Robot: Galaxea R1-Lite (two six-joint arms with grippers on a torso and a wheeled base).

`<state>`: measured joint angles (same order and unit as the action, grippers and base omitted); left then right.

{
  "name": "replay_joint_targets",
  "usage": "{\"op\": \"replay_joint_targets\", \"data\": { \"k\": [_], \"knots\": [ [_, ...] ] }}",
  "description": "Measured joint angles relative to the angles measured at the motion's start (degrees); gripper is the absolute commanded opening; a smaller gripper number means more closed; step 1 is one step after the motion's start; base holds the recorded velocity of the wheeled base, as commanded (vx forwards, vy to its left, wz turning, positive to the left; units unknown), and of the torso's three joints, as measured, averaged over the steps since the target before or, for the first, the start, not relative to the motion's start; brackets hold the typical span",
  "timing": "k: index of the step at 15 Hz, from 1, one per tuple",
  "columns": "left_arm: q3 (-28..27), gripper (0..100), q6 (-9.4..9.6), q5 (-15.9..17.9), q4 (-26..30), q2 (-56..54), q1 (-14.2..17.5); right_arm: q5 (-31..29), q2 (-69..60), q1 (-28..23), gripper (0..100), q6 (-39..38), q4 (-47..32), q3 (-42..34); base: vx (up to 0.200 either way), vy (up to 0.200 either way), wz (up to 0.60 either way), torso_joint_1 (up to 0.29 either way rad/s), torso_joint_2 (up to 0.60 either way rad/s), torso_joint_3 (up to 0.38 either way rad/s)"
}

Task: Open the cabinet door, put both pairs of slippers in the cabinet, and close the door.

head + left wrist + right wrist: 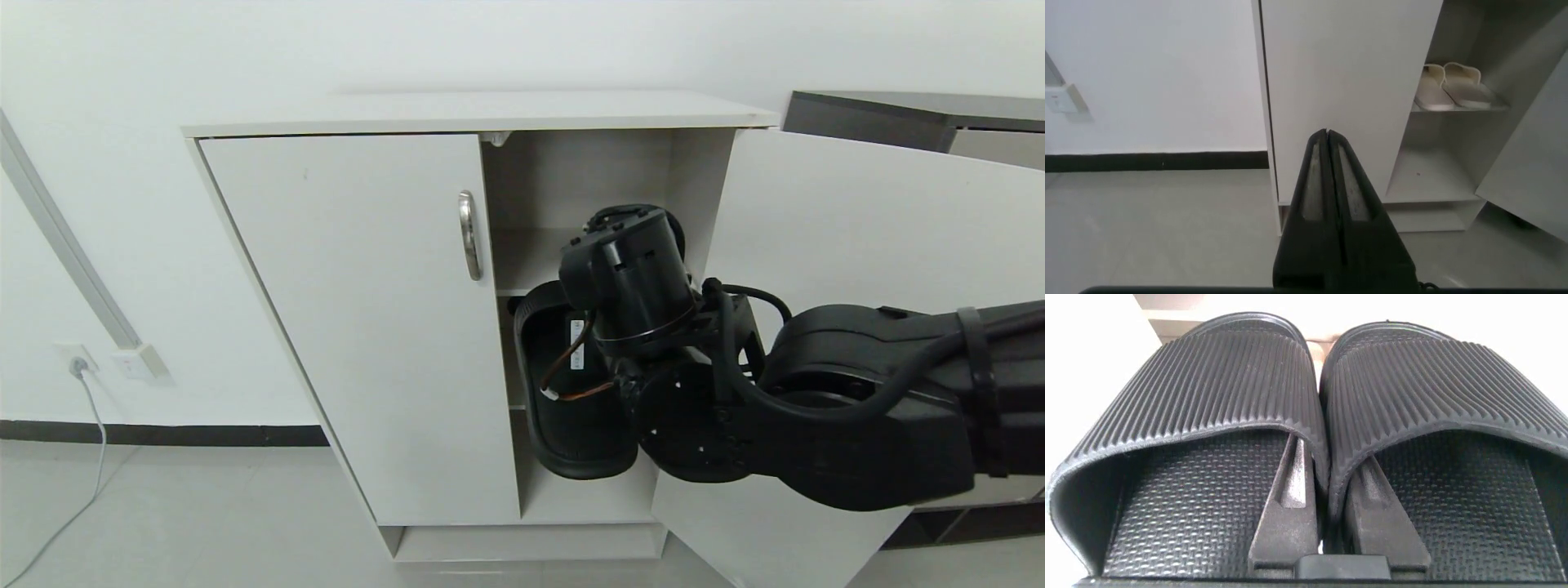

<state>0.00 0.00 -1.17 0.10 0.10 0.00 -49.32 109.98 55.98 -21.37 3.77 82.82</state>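
A wall socket (77, 362) with a plugged cable (95, 411) sits above black baseboard (163, 434).

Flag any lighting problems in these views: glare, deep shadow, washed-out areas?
Head view: soft even light, a small glint on the door handle; the black slippers blend into the dark right arm in the shaded cabinet. Left wrist view: beige slippers evenly lit, no glare. Right wrist view: bright background beyond the straps, right gripper in shadow under them.
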Motion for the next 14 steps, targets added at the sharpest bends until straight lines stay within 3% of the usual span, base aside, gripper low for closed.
{"op": "replay_joint_targets", "data": {
  "k": [1, 13, 14],
  "knots": [
    [0.00, 0, 0.00, 0.05, 0.00, 0.00, 0.00, 0.00, 0.13, -0.04, 0, -0.02, 0.00, 0.00, 0.000, 0.000, 0.00, 0.000, 0.00, 0.000],
    [0.00, 0, 0.10, 0.06, 0.00, 0.00, 0.00, 0.02, 1.37, -1.00, 0, -0.05, 0.46, 0.00, 0.200, 0.000, 0.00, 0.002, 0.00, 0.002],
    [0.00, 0, 0.10, 0.05, -0.02, 0.00, 0.00, 0.09, 1.58, -1.18, 0, -0.05, 0.57, 0.00, 0.000, 0.000, 0.00, 0.000, 0.00, 0.000]
  ]
}}
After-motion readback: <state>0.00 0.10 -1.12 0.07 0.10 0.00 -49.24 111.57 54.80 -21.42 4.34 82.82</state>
